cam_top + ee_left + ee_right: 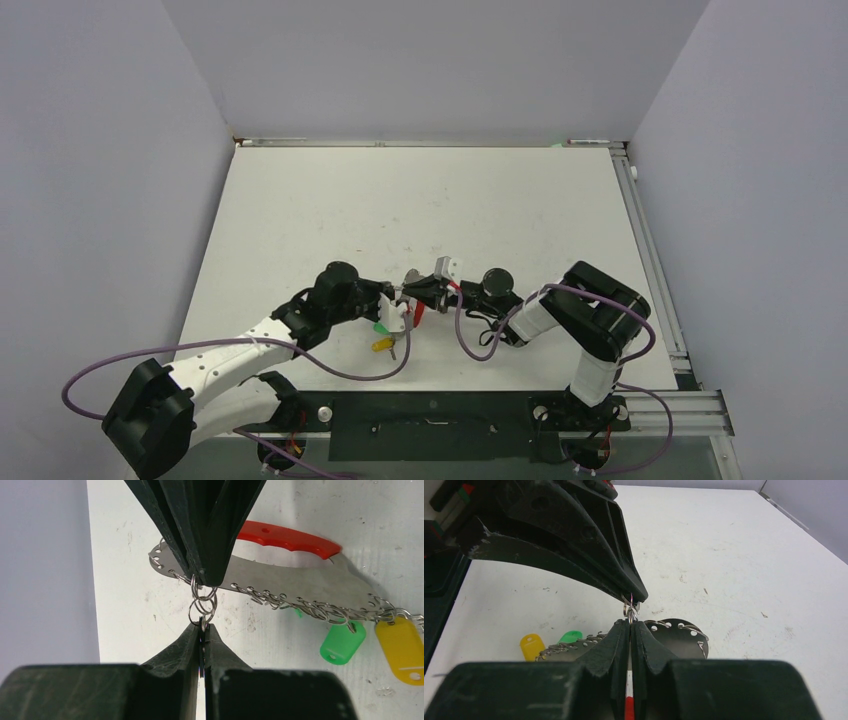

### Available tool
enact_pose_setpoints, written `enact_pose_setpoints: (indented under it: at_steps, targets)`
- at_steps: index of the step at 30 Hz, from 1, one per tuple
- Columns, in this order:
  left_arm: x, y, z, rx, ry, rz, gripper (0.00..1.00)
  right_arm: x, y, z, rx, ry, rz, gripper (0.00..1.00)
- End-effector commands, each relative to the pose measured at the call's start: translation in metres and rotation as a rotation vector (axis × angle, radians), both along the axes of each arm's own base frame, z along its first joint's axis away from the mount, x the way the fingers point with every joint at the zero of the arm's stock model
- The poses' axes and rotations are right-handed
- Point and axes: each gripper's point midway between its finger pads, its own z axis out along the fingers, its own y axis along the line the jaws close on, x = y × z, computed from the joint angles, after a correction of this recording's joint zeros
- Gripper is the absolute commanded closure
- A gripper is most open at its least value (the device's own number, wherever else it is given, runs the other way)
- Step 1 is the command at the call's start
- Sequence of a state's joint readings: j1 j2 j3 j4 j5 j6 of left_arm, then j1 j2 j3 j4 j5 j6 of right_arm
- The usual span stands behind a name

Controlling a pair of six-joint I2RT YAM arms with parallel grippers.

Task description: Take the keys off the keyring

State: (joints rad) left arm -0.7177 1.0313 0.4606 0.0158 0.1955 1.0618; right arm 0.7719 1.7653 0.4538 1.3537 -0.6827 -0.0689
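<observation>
The keyring (290, 580) is a grey holed plate with a red grip (290, 537), lying on the white table (420, 200). My right gripper (202, 580) is shut on a small split ring; in its own view the plate (679, 637) lies flat beyond the fingers (630, 622). My left gripper (202, 626) is shut on a thin key seen edge-on (201, 645). Small split rings (202, 605) link that key to my right gripper. Green (342, 642) and yellow (400, 647) key tags lie further along the plate. The two grippers meet tip to tip (410, 290).
Purple cables (470, 340) loop beside both arms. An aluminium rail (655, 260) runs along the table's right edge, and grey walls close the left, back and right sides.
</observation>
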Motion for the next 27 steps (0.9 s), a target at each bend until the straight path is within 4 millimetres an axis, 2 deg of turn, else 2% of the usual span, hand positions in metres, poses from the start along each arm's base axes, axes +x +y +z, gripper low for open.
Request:
enact_pose_setpoints:
  at_steps: [1, 8, 14, 17, 27]
  targets:
    - [0.001, -0.001, 0.008, -0.018, 0.052, 0.024, 1.0, -0.002, -0.001, 0.041, 0.148, -0.079, 0.007, 0.95]
    - [0.002, -0.009, 0.026, -0.075, 0.113, 0.054, 1.0, -0.001, -0.004, 0.034, 0.153, -0.117, -0.014, 0.95]
    - [0.001, -0.01, 0.031, -0.072, 0.123, 0.048, 1.0, -0.001, -0.009, 0.023, 0.109, -0.185, -0.025, 0.94]
    - [0.001, -0.01, 0.031, -0.062, 0.112, 0.038, 1.0, -0.002, -0.008, 0.021, 0.088, -0.208, -0.015, 0.83]
    - [0.004, -0.011, 0.037, -0.039, 0.09, 0.023, 1.0, -0.006, -0.006, 0.03, 0.049, -0.245, 0.019, 0.7]
